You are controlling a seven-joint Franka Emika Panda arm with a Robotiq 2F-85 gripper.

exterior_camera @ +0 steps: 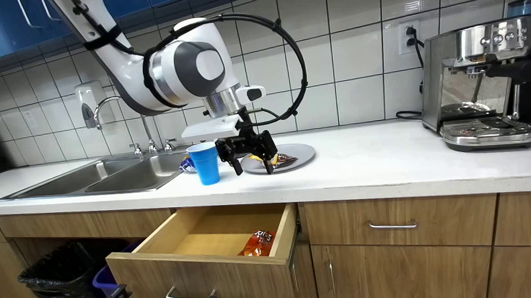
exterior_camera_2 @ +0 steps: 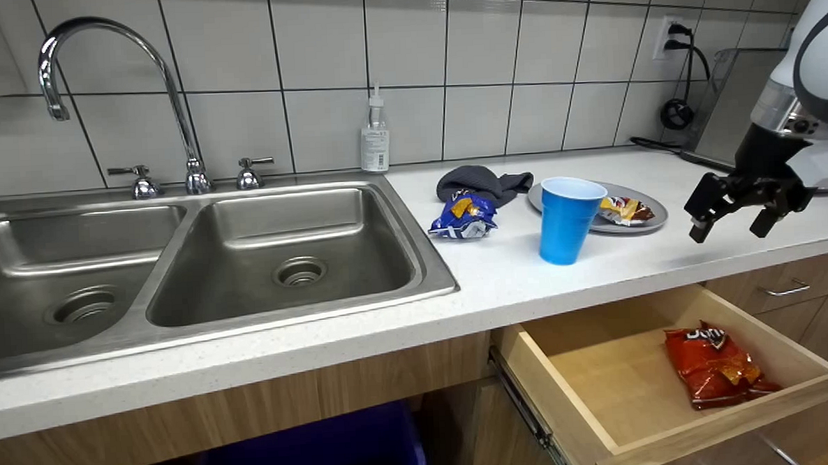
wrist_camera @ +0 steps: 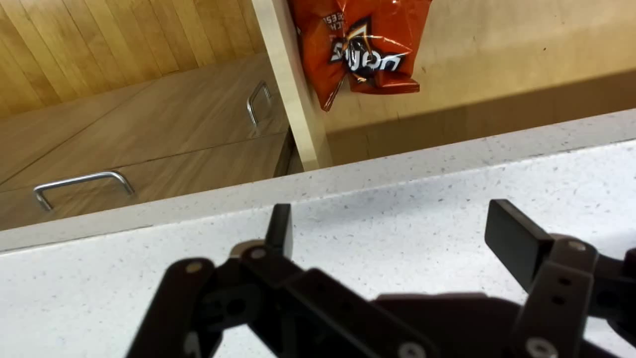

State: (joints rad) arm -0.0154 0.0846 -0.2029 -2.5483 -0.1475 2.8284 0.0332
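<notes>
My gripper (exterior_camera: 254,168) hangs above the white countertop near its front edge, jaws wide apart with nothing between them. In the wrist view the black finger pads (wrist_camera: 516,243) have only speckled counter behind them. An orange-red chip bag (exterior_camera_2: 717,369) lies inside the pulled-out wooden drawer (exterior_camera_2: 587,365), lower than the gripper and apart from it. That bag (wrist_camera: 367,49) also shows at the top of the wrist view, against the drawer's side wall. In an exterior view a grey plate (exterior_camera: 302,152) appears behind the gripper, bearing a yellow and brown packet (exterior_camera_2: 624,211).
A blue cup (exterior_camera_2: 569,222) stands upright beside the plate. Left of it lie a blue snack bag (exterior_camera_2: 463,216) and a dark grey cloth (exterior_camera_2: 478,182). A double sink (exterior_camera_2: 302,230) is set into the counter. An espresso machine (exterior_camera: 475,83) occupies the far right.
</notes>
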